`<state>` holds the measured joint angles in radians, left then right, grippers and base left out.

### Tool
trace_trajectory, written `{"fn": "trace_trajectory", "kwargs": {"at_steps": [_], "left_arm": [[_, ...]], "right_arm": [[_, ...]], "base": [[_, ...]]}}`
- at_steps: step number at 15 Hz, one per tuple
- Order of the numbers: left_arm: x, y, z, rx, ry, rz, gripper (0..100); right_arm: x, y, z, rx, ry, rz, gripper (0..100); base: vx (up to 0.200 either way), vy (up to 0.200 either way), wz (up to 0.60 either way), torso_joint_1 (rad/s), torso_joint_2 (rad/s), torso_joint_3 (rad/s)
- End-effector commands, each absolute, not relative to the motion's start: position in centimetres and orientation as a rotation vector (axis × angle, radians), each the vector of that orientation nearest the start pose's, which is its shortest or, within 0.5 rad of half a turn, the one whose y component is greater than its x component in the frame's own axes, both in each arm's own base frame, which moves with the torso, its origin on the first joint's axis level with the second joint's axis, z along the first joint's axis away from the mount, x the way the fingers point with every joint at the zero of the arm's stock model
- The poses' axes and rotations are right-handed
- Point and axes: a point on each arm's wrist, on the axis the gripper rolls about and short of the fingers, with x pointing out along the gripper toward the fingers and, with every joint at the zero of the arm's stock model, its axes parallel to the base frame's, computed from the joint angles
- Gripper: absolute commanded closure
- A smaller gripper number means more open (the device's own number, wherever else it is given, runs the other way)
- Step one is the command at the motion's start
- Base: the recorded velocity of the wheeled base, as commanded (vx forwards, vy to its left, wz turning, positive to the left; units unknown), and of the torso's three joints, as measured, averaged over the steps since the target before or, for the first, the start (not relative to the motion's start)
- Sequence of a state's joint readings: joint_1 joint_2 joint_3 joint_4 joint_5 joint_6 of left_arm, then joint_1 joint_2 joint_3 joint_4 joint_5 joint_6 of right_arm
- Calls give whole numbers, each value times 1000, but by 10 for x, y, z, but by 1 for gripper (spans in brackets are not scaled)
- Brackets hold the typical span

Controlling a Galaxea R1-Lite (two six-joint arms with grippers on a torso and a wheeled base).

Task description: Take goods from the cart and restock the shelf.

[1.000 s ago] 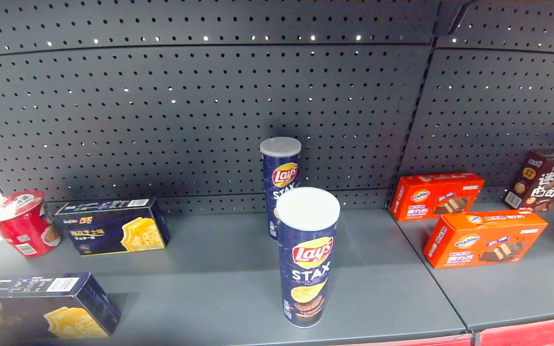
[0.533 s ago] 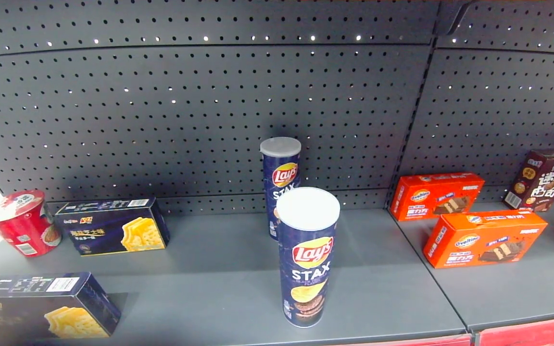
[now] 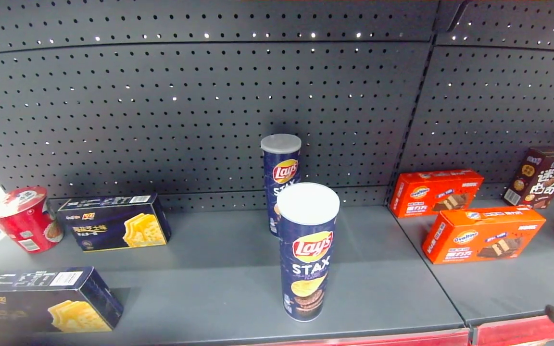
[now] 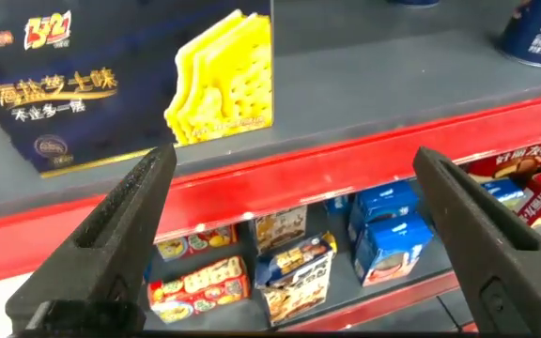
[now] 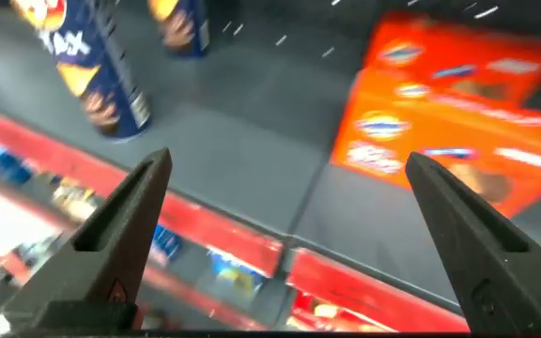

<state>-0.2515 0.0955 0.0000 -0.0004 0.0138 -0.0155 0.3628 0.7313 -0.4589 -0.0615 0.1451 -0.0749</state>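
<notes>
You're looking at the left gripper (image 4: pixel 294 160) spread wide and empty, hanging off the shelf's (image 3: pixel 219 283) front edge by the cracker box (image 4: pixel 111 84). The right gripper (image 5: pixel 289 160) is also gaping empty at the front edge, between the chip can (image 5: pixel 97 75) and the orange box (image 5: pixel 458 122).

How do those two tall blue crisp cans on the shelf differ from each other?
The front can stands near the front edge of the shelf, while the back can stands close to the pegboard wall. The front can's lid looks white and the back can's looks greyer. The front can shows whole, but it hides part of the back can's lower side. Both stand upright, dark blue, with the same label design.
</notes>
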Motion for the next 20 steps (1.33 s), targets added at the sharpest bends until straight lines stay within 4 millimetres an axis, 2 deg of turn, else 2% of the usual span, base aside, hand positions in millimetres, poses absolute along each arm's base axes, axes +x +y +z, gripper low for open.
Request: {"fn": "trace_trajectory", "kwargs": {"at_steps": [1, 7, 9, 10, 13, 14, 17, 20], "left_arm": [[-15, 4, 78, -4, 99, -232, 0], [-15, 4, 78, -5, 100, -229, 0], [-15, 4, 78, -5, 98, -229, 0], [-15, 4, 78, -8, 98, -227, 0], [-14, 5, 78, -17, 99, -213, 0], [-14, 5, 78, -17, 99, -213, 0], [-14, 5, 78, -17, 98, -212, 0], [-14, 5, 78, -18, 98, -212, 0]], "right_arm": [[87, 41, 191, -121, 317, 562, 0], [124, 63, 179, -115, 384, 513, 0], [139, 80, 171, -135, 404, 511, 0], [151, 95, 168, -125, 396, 516, 0], [181, 116, 167, -118, 423, 501, 0], [185, 119, 168, -109, 429, 500, 0], [207, 148, 166, -80, 451, 542, 0], [218, 166, 165, -83, 444, 571, 0]], "base": [[0, 0, 0, 0, 0, 0], [0, 0, 0, 0, 0, 0], [0, 0, 0, 0, 0, 0], [0, 0, 0, 0, 0, 0], [0, 0, 0, 0, 0, 0], [0, 0, 0, 0, 0, 0], [0, 0, 0, 0, 0, 0], [0, 0, 0, 0, 0, 0]]}}
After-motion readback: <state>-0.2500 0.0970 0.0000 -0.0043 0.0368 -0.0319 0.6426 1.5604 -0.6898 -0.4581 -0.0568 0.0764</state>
